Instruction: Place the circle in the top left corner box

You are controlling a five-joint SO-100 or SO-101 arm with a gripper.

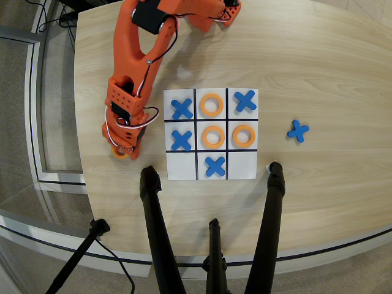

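Hand (124,149) is low on the desk (318,55) left of the paper grid (211,134) in the overhead view, right over the circle (120,153) (I cannot tell if it is pinching yet). It looks ready to grab. The top left corner box (242,165) is bare, with open desk around it.

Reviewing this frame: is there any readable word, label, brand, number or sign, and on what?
None: no printed text shows on the orange arm, the paper grid or the table. The grid carries only blue X pieces and orange rings, which are game pieces, not print.
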